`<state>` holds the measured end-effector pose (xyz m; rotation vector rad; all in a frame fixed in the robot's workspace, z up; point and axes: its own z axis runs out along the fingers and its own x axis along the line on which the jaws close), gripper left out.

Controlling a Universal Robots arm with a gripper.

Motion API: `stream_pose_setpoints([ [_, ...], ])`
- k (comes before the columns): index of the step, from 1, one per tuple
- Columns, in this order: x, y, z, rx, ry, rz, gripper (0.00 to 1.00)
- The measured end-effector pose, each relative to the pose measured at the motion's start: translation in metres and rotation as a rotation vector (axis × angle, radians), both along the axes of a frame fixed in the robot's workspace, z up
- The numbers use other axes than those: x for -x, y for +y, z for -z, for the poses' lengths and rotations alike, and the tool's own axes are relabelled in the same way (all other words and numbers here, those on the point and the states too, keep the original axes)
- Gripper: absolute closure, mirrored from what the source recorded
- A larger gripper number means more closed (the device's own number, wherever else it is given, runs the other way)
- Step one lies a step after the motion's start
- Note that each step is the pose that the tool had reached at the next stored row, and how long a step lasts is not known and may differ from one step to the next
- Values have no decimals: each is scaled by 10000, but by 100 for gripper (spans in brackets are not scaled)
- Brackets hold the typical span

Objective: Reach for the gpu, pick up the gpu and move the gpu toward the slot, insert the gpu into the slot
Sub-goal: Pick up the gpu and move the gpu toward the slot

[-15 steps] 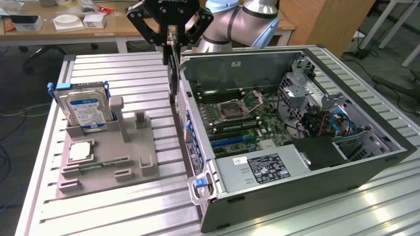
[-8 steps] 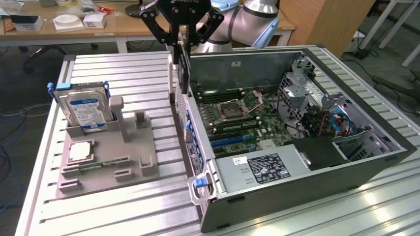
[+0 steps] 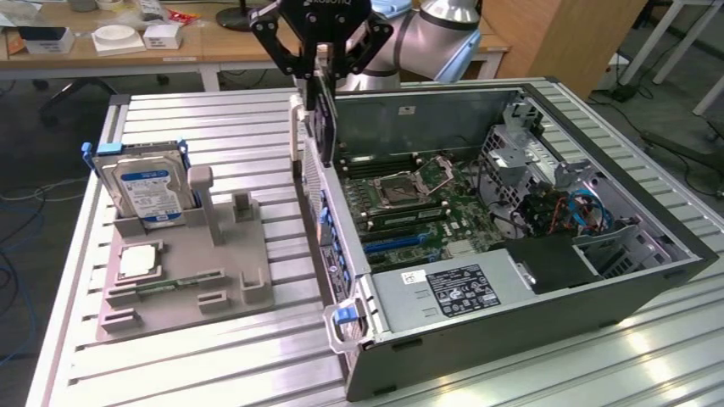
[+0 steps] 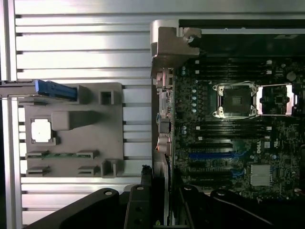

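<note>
My gripper (image 3: 322, 64) hangs above the rear wall of the open computer case (image 3: 633, 280), shut on the gpu (image 3: 321, 119). The card hangs upright and edge-on below the black fingers, its lower end just over the motherboard's edge. In the wrist view the gpu (image 4: 161, 183) is a thin dark strip between the fingers (image 4: 138, 205), over the case's rear port edge. The blue slot (image 3: 396, 242) lies on the motherboard (image 3: 453, 212) below the processor socket. The same slot (image 4: 209, 155) shows in the wrist view, apart from the card.
A grey fixture (image 3: 226, 280) beside the case holds a blue-labelled hard drive (image 3: 147, 191), a square processor chip (image 3: 138, 261) and a memory stick (image 3: 169, 284). Inside the case are the power supply (image 3: 453, 288) and a drive cage with cables (image 3: 565, 203). The table is ribbed aluminium.
</note>
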<state>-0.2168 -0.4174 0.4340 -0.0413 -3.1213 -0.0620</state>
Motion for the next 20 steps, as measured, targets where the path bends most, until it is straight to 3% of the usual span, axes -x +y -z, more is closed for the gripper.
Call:
stream_pose_setpoints([
  [20, -237, 0, 0, -11, 0, -93, 74],
])
